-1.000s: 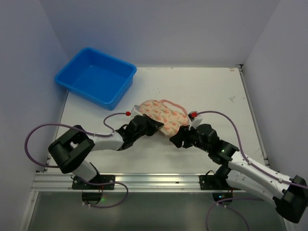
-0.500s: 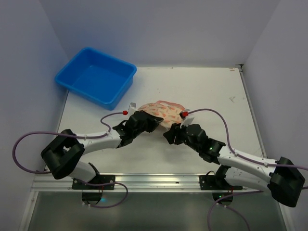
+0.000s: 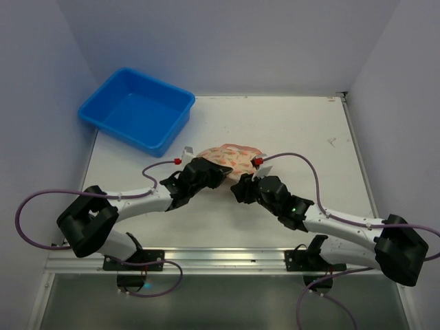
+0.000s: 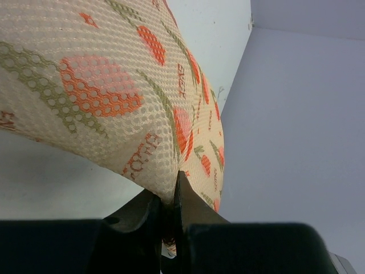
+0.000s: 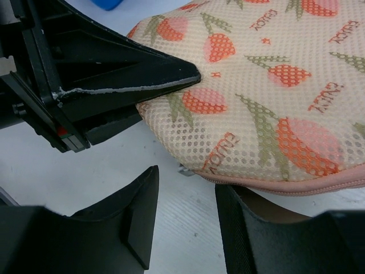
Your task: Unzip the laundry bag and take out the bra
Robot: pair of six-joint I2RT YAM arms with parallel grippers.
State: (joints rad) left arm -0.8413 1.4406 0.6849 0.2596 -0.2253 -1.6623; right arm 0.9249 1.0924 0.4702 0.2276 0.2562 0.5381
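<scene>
- The laundry bag (image 3: 230, 159) lies on the white table (image 3: 302, 130), cream mesh printed with orange-pink flowers and green stems.
- The blue plastic tub (image 3: 137, 110) sits well apart from the bag, off its far-left side and nearer the back wall.
- The left gripper (image 4: 173, 191) is at the bag's near-left edge. Its fingers are pressed together with a fold of the mesh pinched between them, and the fabric rises away from the tips.
- The right gripper (image 5: 187, 181) is at the bag's near-right edge, well above the table. Its fingers are spread, with bare table between them, and nothing is held.
- In the right wrist view the bag's pink zip edging (image 5: 285, 185) runs along its lower rim, just above the right-hand finger.
- A small grey metal bit (image 5: 185, 169) shows under that rim, between the spread fingers. It is too small to identify.
- In the same view, the left gripper's black finger reaches over the bag's left end.
</scene>
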